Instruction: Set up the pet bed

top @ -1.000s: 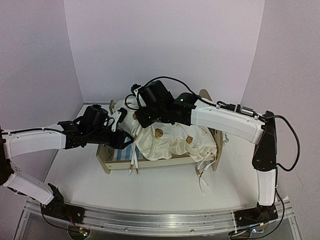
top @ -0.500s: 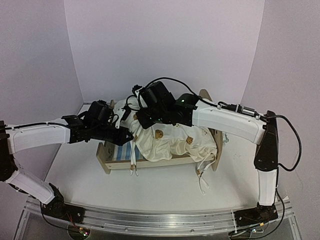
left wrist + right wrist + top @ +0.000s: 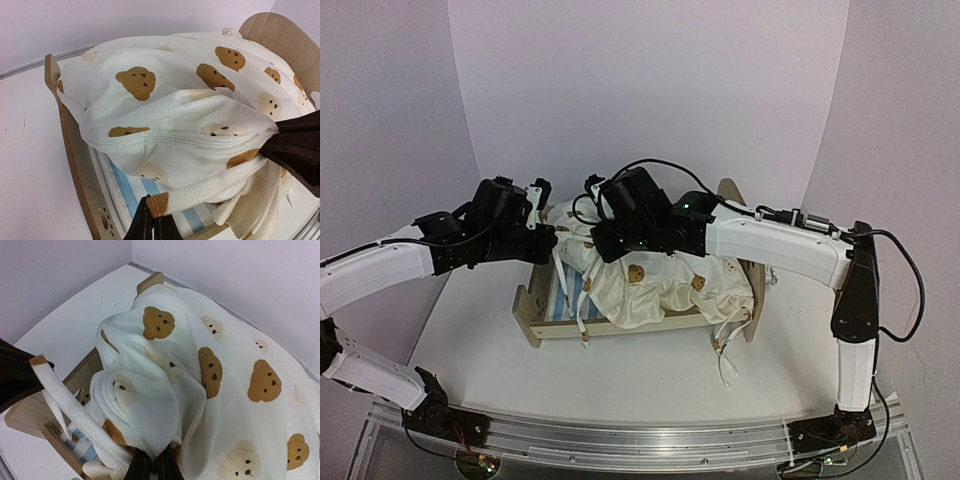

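**Quilt heaped on bed, not yet spread; both grippers pinching cloth at the foot end**

Status: the pet bed (image 3: 640, 323) stands upright on the table. Its blue-and-white striped mattress (image 3: 131, 187) is seated inside the frame. The cream bear-print quilt (image 3: 660, 285) sits on the mattress as a bunched mound. It runs from the footboard (image 3: 75, 150) to the headboard (image 3: 280, 35), and loose ends trail over the near rail.

Left gripper (image 3: 152, 227): over the footboard end, fingers pressed together on the brown-tipped end of a white ribbed tie (image 3: 210, 185) of the quilt.

Right gripper (image 3: 152, 465): just above the mound near the foot end, fingers closed on a gathered fold of quilt.

Judgement: frame and mattress are done. The quilt has yet to be pulled flat and squared. No pillow is visible; it may be hidden under the cloth.
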Available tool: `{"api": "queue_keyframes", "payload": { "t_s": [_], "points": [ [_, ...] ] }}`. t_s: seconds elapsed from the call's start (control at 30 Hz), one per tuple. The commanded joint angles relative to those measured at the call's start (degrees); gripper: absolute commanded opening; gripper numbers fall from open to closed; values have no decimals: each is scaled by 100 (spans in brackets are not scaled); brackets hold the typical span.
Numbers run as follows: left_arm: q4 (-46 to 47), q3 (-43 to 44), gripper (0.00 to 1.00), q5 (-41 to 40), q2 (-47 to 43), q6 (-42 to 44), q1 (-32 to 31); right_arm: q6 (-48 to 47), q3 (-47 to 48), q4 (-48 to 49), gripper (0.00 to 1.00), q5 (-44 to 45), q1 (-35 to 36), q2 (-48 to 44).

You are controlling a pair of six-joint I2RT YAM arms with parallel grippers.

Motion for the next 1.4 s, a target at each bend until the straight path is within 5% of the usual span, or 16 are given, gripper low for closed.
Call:
{"api": "queue_keyframes", "payload": {
  "t_s": [0.0,0.73,0.8,1.07,1.2,1.37],
  "points": [
    [-182,-135,0,-796,-261,-159,8,283,-113,54,0,-169,-56,-264],
    [-733,-1089,5,-933,-558,-1183,13,598,117,54,0,-818,205,475],
    [-782,-1180,14,-922,-650,-1278,9,570,180,54,0,-756,283,597],
    [-1186,-1049,93,-574,-1150,-1577,10,614,478,54,0,-399,391,1003],
    [-1490,-973,99,-479,-1290,-1742,11,614,695,54,0,117,430,1248],
    [-1493,-1186,93,-444,-1289,-1905,7,504,1020,53,0,276,527,1640]
  ]
}}
